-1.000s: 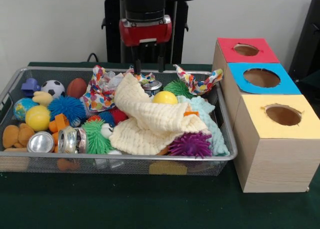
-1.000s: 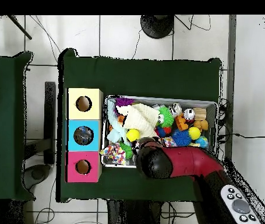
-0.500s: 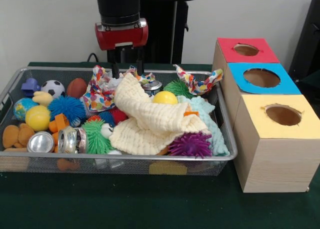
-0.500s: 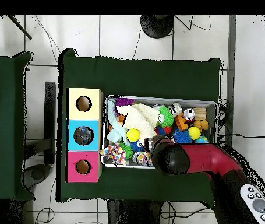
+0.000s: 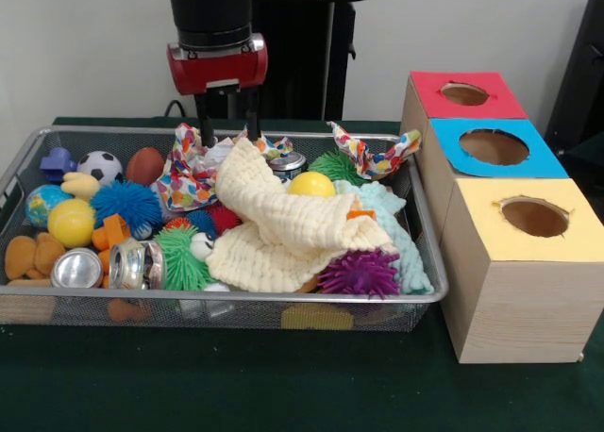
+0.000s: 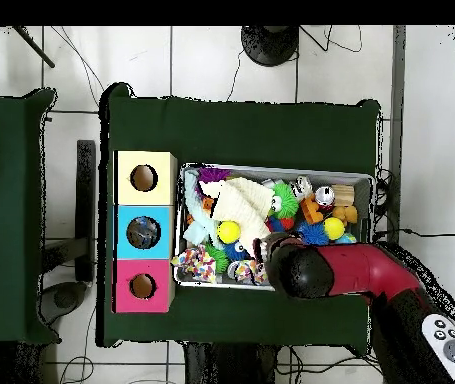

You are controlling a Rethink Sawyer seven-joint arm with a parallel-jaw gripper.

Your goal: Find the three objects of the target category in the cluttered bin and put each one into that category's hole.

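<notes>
One wire-mesh bin (image 5: 19, 163) across the left and centre of the front view, on a dark green worktop (image 5: 283, 385). Three wooden boxes in a row at right, each with one round hole: red-topped (image 5: 444, 107) farthest back with its hole (image 5: 464, 93) near the centre of its top, blue-topped (image 5: 528, 163) in the middle, yellow-topped (image 5: 491, 239) nearest.

Only one tan plush animal (image 5: 28, 256) plainly visible, at the bin's lower-left corner against the rim; a pale yellow plush shape (image 5: 80, 184) near the upper left, kind unclear. Any others hidden.

Clutter, counted: one cream cloth (image 5: 283, 220) draped over the bin's centre, covering whatever lies beneath; more than four spiky balls, among them blue (image 5: 125, 204), green (image 5: 179, 256), purple (image 5: 359, 272) and a second green (image 5: 335, 165) at the back; two yellow balls (image 5: 71, 222) (image 5: 310, 184); one soccer ball (image 5: 99, 166); two crushed cans (image 5: 132, 264); a patterned cloth (image 5: 184, 173).

Tool (image 5: 227, 116) in the upper centre-left, above the bin's far rim, two dark fingers parted with nothing between them, clear of the clutter. In the overhead view, only the red arm (image 6: 356, 275) over the bin's lower edge.
</notes>
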